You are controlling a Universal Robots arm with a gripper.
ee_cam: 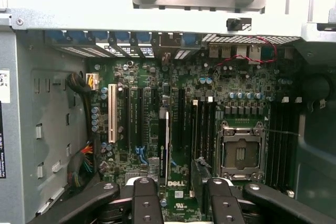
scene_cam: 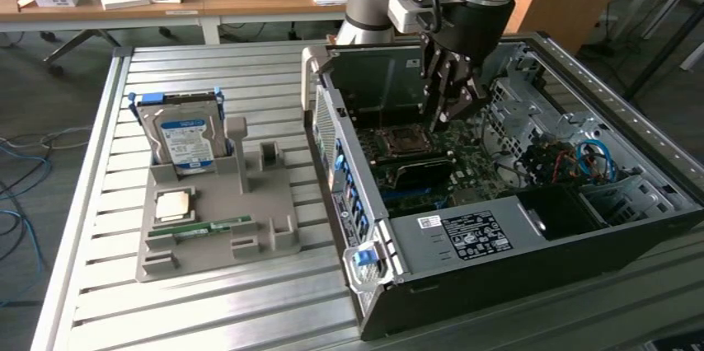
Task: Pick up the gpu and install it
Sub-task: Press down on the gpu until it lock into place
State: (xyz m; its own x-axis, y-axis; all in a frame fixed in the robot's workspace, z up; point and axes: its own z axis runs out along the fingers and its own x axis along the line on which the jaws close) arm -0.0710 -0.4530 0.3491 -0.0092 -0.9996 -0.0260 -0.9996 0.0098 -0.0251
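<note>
The claw [ee_cam: 182,183] hung inside the open computer case [scene_cam: 616,203], low over the motherboard [ee_cam: 136,77], with its two dark fingers [ee_cam: 145,203] spread apart and nothing between them. In the exterior view the claw [scene_cam: 451,108] stood just above the CPU socket [scene_cam: 405,141].

The gpu [ee_cam: 166,142] stood on edge in a motherboard slot, seen from above as a thin strip, pale on one side and dark on the other. It lay below the gap between the fingers, nearer one finger, and neither finger pinched it.

White "DELL" lettering [ee_cam: 176,183] was printed on the board just beside the end of the card. A white sticker [scene_cam: 467,234] on the case's inner panel carried print and symbols too small to read.

On the slatted worktop [scene_cam: 165,63], towards the exterior view's left, a grey holder [scene_cam: 269,227] kept a silver hard drive [scene_cam: 185,143] upright, its blue label unreadable, and a green memory stick [scene_cam: 209,226] lying flat.
</note>
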